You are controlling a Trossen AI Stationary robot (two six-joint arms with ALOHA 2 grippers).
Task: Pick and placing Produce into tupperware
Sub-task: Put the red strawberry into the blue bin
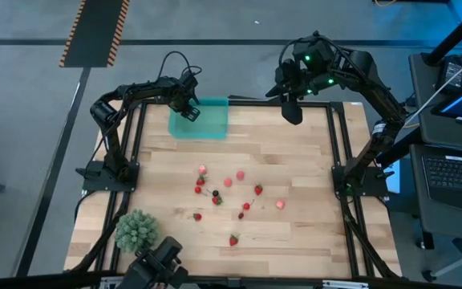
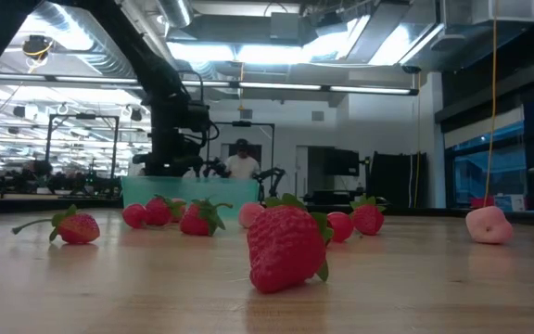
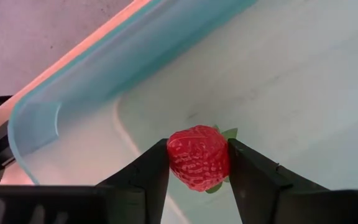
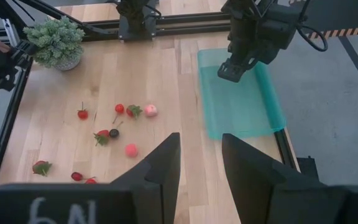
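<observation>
The teal tupperware [image 1: 207, 120] stands at the table's far left. My left gripper [image 1: 191, 112] hangs over its left part, shut on a red strawberry [image 3: 197, 155] just above the container's floor [image 3: 278, 74]. More produce, small red and pink fruits [image 1: 231, 193], lies scattered on the wooden table's middle; in the low view one strawberry [image 2: 286, 246] lies close to the camera. My right gripper [image 1: 292, 108] is raised over the table's far edge, right of the tupperware, open with nothing between its fingers [image 4: 160, 168]. My left gripper pinches the strawberry by its two opposite sides [image 3: 174, 155] between its two fingers. The fingers come from above, pointing down into the tupperware. The fruit's green leaves [image 3: 229, 133] stick out beside one finger. Whether the fruit touches the container's floor, I cannot tell.
A spiky green plant ball [image 1: 137, 230] stands at the table's near left corner. A dark metal frame [image 1: 339, 144] runs along the table's sides. Bare wood lies between the tupperware and the scattered fruits.
</observation>
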